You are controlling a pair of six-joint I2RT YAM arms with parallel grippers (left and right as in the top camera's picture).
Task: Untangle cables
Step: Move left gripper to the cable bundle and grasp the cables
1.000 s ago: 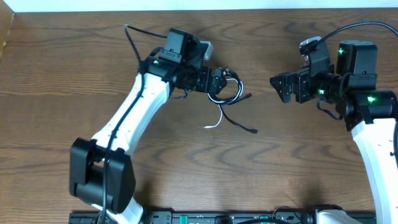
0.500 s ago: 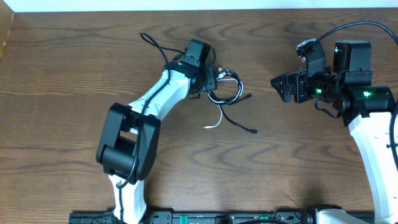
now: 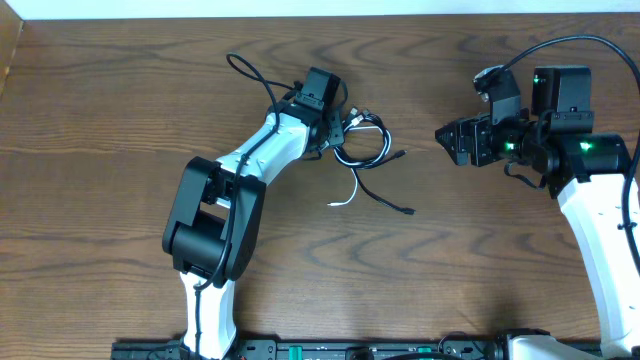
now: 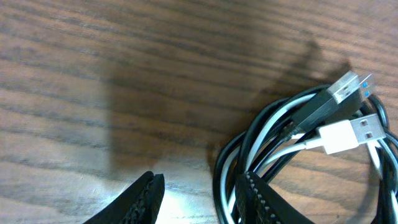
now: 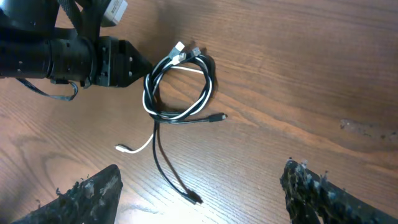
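The cables (image 3: 383, 150) lie in a small coil of two black cords and one white cord, near the table's middle. Three USB plugs (image 4: 348, 132) stick out of the coil. A white tail (image 3: 340, 203) and a black tail (image 3: 407, 211) trail toward the front. My left gripper (image 3: 343, 135) is at the coil's left edge. Its jaws are partly closed but still open, with coil strands (image 4: 227, 180) between them against the right finger (image 4: 256, 200) and a gap on the other side. My right gripper (image 3: 445, 142) hovers open to the right of the coil (image 5: 185, 51), holding nothing.
The left arm (image 3: 225, 200) stretches from the front edge up to the coil, and its own thick black wire (image 3: 243, 70) loops behind it. The right arm (image 3: 590, 200) stands at the right edge. A pale wall strip (image 3: 300, 8) borders the far side of the wooden table (image 3: 480, 260).
The left arm has swung its elbow round and come low at the coil, and its jaws have narrowed around the coil's edge. The right gripper has hardly moved and closed slightly.
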